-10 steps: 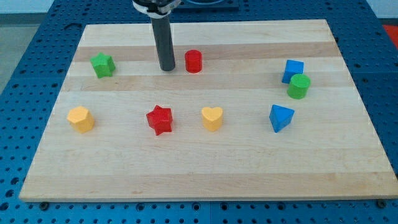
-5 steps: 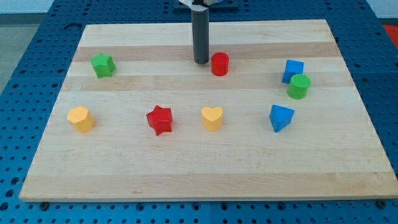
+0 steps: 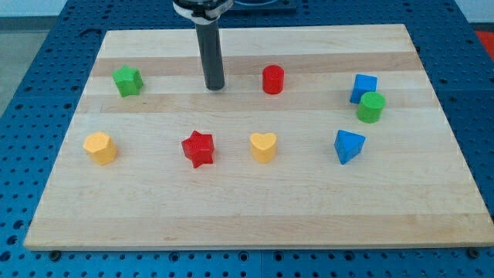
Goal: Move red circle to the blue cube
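The red circle point(image 3: 272, 79) is a short red cylinder standing in the upper middle of the wooden board point(image 3: 255, 208). The blue cube point(image 3: 363, 87) stands at the view's right, about the same height in the view, with a green cylinder point(image 3: 371, 107) touching its lower right side. My tip point(image 3: 214, 86) rests on the board to the left of the red circle, apart from it by a clear gap. The dark rod rises from the tip to the view's top.
A green star point(image 3: 127, 80) is at the upper left. A yellow block point(image 3: 100, 147), a red star point(image 3: 198, 149), a yellow heart point(image 3: 263, 147) and a blue triangular block point(image 3: 349, 146) stand in a row across the middle.
The red circle moved right from beside the rod's first spot, pushed by the tip. The tip has since drawn back to the left, leaving the red circle where it was pushed.
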{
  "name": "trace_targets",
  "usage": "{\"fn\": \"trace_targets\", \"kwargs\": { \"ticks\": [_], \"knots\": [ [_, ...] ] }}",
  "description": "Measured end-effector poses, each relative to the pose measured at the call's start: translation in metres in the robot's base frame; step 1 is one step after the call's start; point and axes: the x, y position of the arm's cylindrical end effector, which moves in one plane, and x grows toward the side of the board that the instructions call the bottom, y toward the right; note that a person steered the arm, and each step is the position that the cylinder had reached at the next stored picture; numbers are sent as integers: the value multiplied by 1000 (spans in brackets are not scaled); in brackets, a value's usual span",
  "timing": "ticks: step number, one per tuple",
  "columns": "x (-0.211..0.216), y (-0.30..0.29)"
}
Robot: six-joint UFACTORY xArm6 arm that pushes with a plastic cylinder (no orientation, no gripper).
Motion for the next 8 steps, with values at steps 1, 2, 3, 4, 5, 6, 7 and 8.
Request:
{"fn": "trace_targets", "kwargs": {
  "ticks": [1,2,3,4,5,6,7,8],
  "knots": [
    [11,15],
    [4,57],
    [-11,99],
    [-15,109],
    [-20,103],
    [-41,103],
    [-51,117],
    [-51,148]
  ]
}}
